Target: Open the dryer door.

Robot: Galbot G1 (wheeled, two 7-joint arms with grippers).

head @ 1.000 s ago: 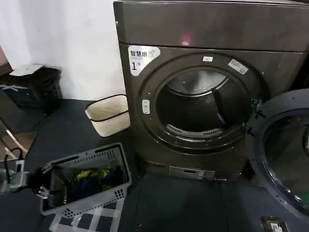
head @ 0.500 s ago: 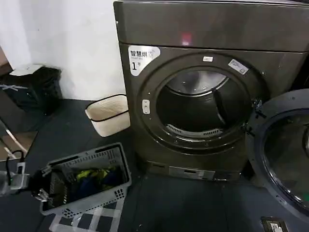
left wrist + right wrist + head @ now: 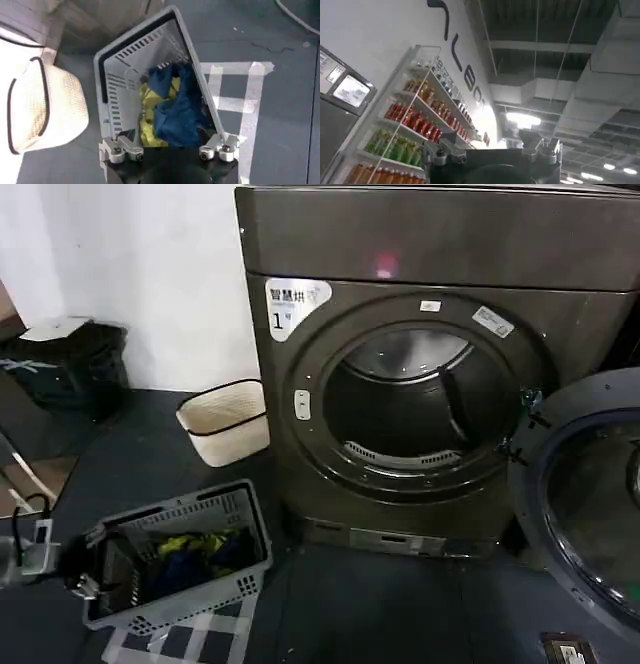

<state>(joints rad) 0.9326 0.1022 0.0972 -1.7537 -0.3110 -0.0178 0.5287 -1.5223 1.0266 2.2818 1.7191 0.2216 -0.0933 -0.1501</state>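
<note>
The dryer door (image 3: 590,504) is hanging wide open at the right of the dryer (image 3: 420,384), baring the drum. The left pincer (image 3: 170,152), fingers spread and released, is hovering over a grey basket (image 3: 145,65) of clothes on the floor. The right pincer (image 3: 495,152) is released.

Grey slatted laundry basket (image 3: 180,559) holding blue and yellow clothes (image 3: 170,107), on dark floor (image 3: 380,609); white mesh basket (image 3: 225,419) beside wall; black bin (image 3: 70,364) further left; shelves of bottles (image 3: 415,125).
</note>
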